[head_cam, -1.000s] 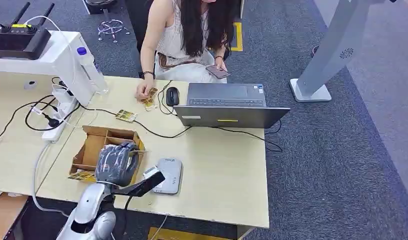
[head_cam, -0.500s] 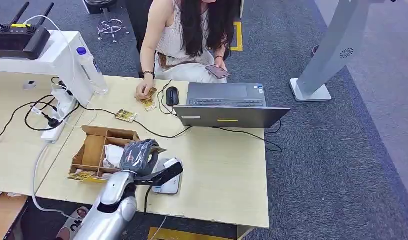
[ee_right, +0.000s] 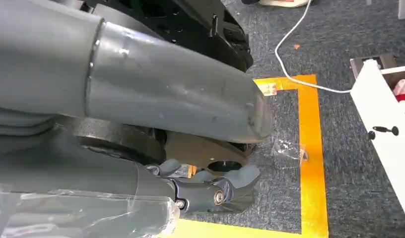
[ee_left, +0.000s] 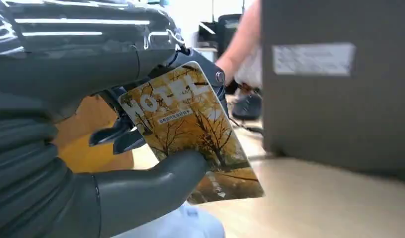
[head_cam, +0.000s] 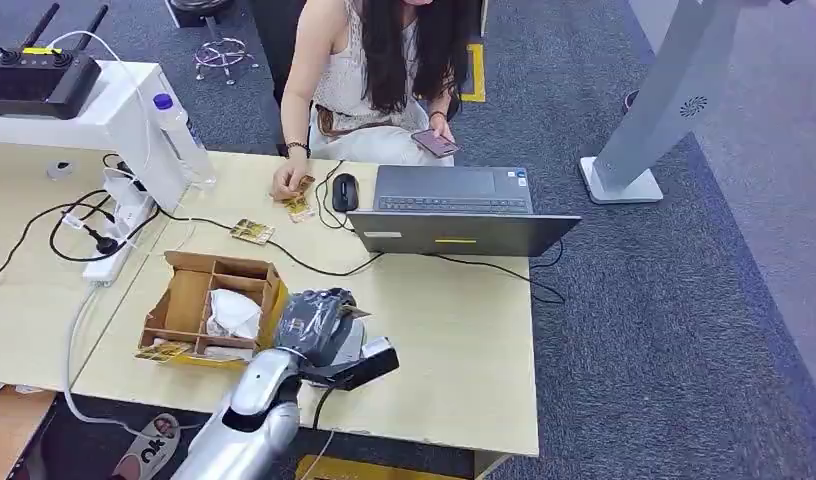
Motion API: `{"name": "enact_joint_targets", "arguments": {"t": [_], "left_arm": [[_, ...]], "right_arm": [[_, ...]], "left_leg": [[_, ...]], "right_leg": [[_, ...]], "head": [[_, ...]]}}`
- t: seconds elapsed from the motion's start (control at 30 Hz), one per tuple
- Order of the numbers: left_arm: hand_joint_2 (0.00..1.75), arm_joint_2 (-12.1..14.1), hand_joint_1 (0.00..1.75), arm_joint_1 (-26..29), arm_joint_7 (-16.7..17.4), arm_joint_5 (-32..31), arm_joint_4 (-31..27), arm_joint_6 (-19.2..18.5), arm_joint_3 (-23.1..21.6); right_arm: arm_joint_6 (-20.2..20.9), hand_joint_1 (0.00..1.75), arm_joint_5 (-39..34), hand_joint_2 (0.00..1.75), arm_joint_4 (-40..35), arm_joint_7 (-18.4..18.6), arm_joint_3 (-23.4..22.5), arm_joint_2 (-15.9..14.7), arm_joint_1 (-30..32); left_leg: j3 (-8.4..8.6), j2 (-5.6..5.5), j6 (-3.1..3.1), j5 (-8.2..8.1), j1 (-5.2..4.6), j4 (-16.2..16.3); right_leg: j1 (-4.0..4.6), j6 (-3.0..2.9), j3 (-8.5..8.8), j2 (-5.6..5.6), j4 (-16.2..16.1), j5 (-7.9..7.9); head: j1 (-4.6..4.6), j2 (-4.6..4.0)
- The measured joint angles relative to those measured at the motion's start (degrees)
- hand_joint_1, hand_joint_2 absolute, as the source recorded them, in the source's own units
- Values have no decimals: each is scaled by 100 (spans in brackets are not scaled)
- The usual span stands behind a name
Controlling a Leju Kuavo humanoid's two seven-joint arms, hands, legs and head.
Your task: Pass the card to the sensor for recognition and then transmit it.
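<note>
Left hand (head_cam: 317,322) above sensor (head_cam: 356,345), just beside box (head_cam: 189,300) on table (head_cam: 454,340). Card (ee_left: 190,131) pinched between thumb (ee_left: 156,186) and fingers (ee_left: 111,136), tilted, yellow tree print facing wrist camera, far edge jutting past fingertips toward laptop (head_cam: 462,228). Sensor mostly hidden under hand. Right hand (ee_right: 210,191) hangs over floor, fingers curled in, nothing held.

– What sits on the worktop (head_cam: 454,330)?
– A divided cardboard box (head_cam: 199,300) at 9 o'clock, a grey sensor (head_cam: 356,345) just beside it, an open laptop (head_cam: 454,210) at 12.
– And at 11?
– A mouse (head_cam: 344,190), loose cards (head_cam: 252,231) and a power strip (head_cam: 119,235) with cables.
</note>
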Motion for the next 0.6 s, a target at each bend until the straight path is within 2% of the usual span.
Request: {"name": "enact_joint_targets", "arguments": {"t": [0.23,0.6], "left_arm": [[175,11,175,44,140,7,109,-662,-428],[175,26,175,-71,277,92,396,-935,-653]], "right_arm": [[9,0,13,0,2,63,-79,0,1],[4,0,31,0,2,103,-122,0,-5]], "left_leg": [[1,0,0,0,1,0],[1,0,0,0,1,0]], "right_leg": [[0,0,-1,0,0,0],[1,0,1,0,1,0]], "head": [[0,0],[0,0]]}}
